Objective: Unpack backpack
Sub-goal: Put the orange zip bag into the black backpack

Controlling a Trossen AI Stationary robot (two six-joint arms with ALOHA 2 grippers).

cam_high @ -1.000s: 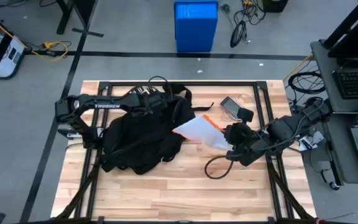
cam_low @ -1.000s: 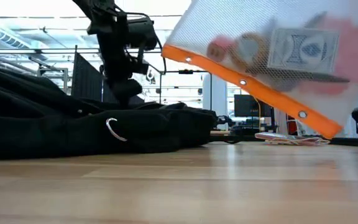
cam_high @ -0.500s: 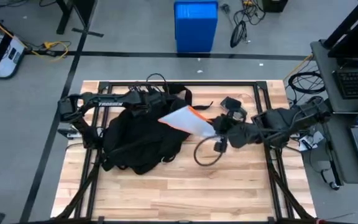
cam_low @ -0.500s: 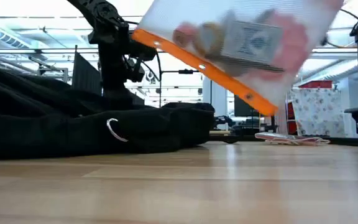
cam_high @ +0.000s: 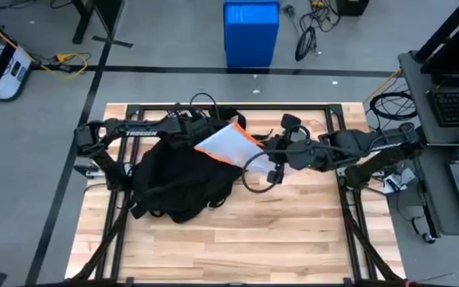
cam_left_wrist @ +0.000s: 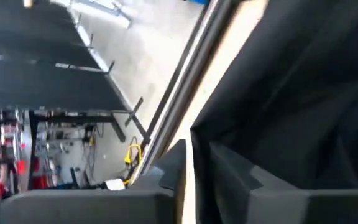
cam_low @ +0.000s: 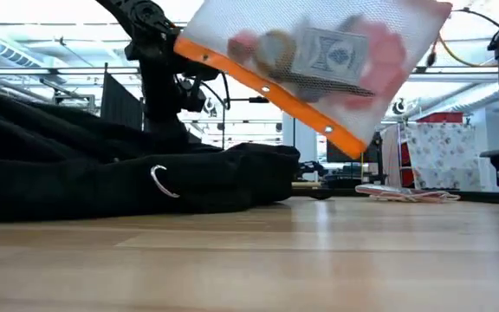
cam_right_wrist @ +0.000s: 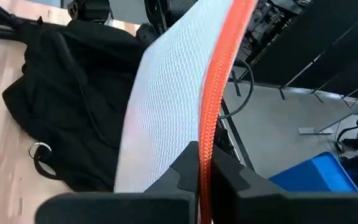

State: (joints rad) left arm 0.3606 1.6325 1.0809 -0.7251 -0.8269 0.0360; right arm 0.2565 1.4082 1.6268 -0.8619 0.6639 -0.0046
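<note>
**Right jaws clamped on the mesh pouch, held over the backpack's edge**

The jaws of the right gripper [cam_right_wrist: 199,163] are pinched shut on the orange zipper band of a white mesh pouch [cam_high: 223,143], which hangs in the air, its long axis slanting down across the low view [cam_low: 306,61]; a boxed card deck and pinkish items show through the mesh. The left gripper [cam_left_wrist: 194,171] has its jaws closed on black fabric at the backpack's far side, apparently holding it.

From the right jaws, the backpack [cam_high: 183,171] lies just beyond and below the pouch, toward the left arm; the pouch's free end overlaps the bag's near edge in the high view. The right arm is the one carrying, but the coming move looks to be the left arm's, at the backpack: the pouch seems headed into the bag.

The backpack is large, black and slumped flat on the counter, straps loose, a metal ring [cam_low: 158,180] showing on its side.
</note>
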